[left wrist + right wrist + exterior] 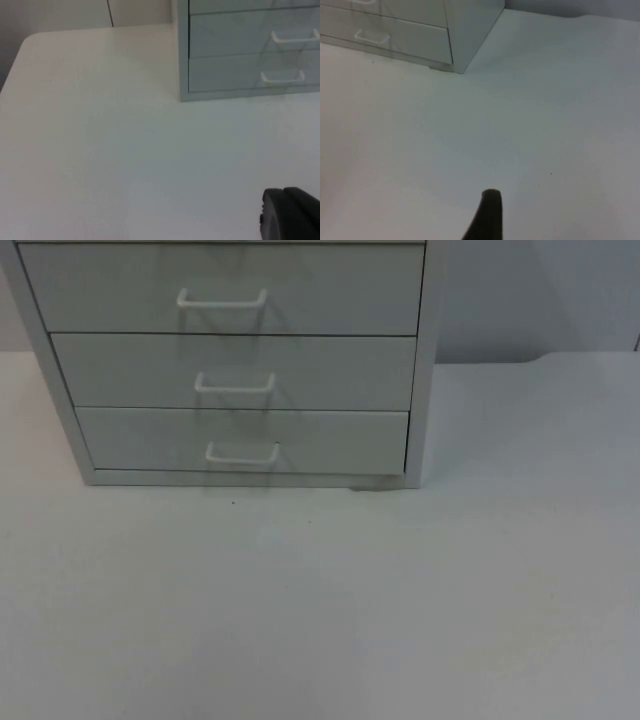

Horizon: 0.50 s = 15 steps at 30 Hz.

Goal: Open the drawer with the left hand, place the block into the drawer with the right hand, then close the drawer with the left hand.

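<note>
The white table (400, 620) carries a grey cabinet (425, 400) at its far side, all three drawers (240, 440) shut, each with a white handle (242, 453). The left gripper (292, 215) and right gripper (487, 215) hang over bare table; the left claw is shut, but I cannot tell the right claw's state.

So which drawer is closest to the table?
The bottom grey metal drawer, with the white wire handle; the other two drawers sit stacked above it.

A grey drawer cabinet (225, 50), drawers shut, stands on the white table (100, 150) near the left end effector (290, 215).
</note>
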Motion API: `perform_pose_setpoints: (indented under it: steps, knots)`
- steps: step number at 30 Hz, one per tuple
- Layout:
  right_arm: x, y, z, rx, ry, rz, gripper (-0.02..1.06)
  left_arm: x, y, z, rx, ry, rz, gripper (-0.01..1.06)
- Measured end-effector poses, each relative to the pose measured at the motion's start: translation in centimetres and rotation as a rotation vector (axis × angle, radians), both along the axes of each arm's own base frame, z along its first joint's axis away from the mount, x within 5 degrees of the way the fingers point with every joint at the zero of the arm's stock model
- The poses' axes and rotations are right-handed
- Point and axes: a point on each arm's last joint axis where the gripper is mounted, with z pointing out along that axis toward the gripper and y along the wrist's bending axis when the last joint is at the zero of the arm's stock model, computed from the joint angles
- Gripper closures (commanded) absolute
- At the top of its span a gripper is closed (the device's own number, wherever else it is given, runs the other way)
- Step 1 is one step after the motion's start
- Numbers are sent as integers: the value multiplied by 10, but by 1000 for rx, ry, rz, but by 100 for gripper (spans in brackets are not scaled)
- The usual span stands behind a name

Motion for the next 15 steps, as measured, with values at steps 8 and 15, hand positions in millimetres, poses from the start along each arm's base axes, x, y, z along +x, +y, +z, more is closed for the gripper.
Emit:
perform_pose_setpoints:
  steps: [8,15]
  knots:
    - [0,0,0,0,0,0,31,1,0,-2,-15,12,8,105]
    - [0,0,0,1,-2,0,31,0,3,-2,-40,17,52,105]
